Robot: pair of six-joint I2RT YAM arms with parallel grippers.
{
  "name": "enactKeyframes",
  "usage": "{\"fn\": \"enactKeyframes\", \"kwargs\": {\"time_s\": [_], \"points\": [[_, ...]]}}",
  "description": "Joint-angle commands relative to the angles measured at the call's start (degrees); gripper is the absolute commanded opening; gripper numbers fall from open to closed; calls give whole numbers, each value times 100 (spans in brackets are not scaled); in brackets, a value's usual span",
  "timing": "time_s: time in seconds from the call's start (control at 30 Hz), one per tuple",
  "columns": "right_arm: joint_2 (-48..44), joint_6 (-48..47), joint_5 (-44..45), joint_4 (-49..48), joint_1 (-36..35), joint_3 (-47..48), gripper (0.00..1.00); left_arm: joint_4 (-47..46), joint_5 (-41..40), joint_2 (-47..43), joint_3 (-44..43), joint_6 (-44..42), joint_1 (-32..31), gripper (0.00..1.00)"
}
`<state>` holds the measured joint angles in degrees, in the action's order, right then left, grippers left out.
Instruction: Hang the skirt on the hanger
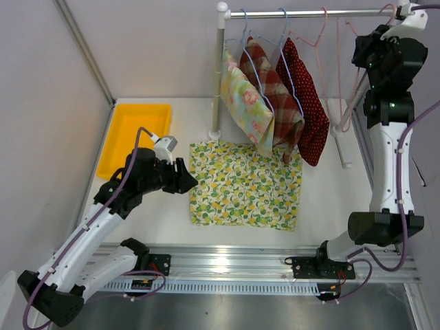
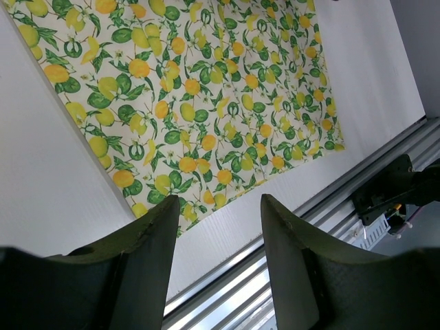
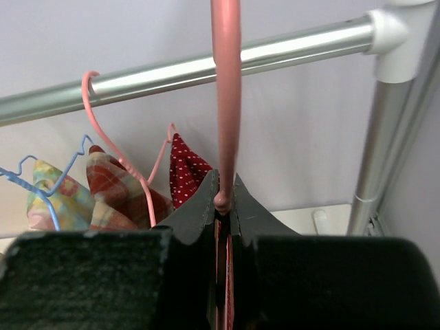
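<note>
The lemon-print skirt [image 1: 246,184] lies flat on the white table and fills the upper part of the left wrist view [image 2: 199,103]. My left gripper [image 1: 187,180] is open and empty, hovering at the skirt's left edge near its front corner; its fingertips [image 2: 168,213] frame the table and rail. My right gripper [image 1: 397,14] is high at the right end of the rail, shut on the hook of a pink hanger [image 3: 226,103]. That hanger hangs down beside the arm [image 1: 354,96].
A metal rail [image 1: 302,12] on a white post [image 1: 218,75] carries three garments on hangers: floral, plaid and red dotted [image 1: 306,103]. Another pink hanger [image 1: 317,41] there holds the red dotted one. A yellow tray [image 1: 134,137] sits at the back left.
</note>
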<state>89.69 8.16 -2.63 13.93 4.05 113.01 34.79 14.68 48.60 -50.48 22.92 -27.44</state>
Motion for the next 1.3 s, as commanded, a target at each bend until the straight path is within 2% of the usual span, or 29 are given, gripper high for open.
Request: {"fn": "enactKeyframes", "kwargs": {"time_s": [0.0,0.23,0.5,0.6,0.73,0.83,0.87,0.9,0.97,1.0,1.07,1.1,1.23,1.27], "points": [[-469,185,237,-164,51,-270,0,-227,158,-52,-94,-33,46,56],[-1637,457,141,-23,192,-1158,0,-235,211,-114,-93,-24,46,57],[-2973,800,-1168,961,315,-1352,0,-253,290,-87,-278,-50,46,57],[-3168,1099,-2107,1268,315,-1440,0,-288,343,-44,-339,-42,46,57],[-3274,1827,-4230,858,237,-1878,0,-201,352,-70,-489,-33,46,57],[-3274,2067,-4352,601,-648,-2449,0,-52,299,-210,-743,-7,46,57],[-3221,1936,-3968,689,-1017,-2529,0,1,308,-254,-796,2,46,58],[-3177,1795,-3634,881,-1873,-2669,0,45,290,-324,-849,28,46,58],[-2915,1286,-2887,1136,-2809,-2740,0,168,290,-412,-1043,64,46,58],[-2818,1102,-1996,1381,-3623,-2801,0,230,308,-474,-1095,90,46,58],[-2703,854,-1566,1236,-4156,-3099,0,370,290,-535,-1236,125,46,58],[-2668,897,-1547,860,-4315,-3327,0,415,281,-588,-1254,143,46,58],[-2518,1476,-1854,-161,-4719,-4757,0,512,307,-851,-1044,152,46,59],[-2492,1582,-1924,-728,-4808,-5023,0,512,334,-878,-895,152,46,59]]}}
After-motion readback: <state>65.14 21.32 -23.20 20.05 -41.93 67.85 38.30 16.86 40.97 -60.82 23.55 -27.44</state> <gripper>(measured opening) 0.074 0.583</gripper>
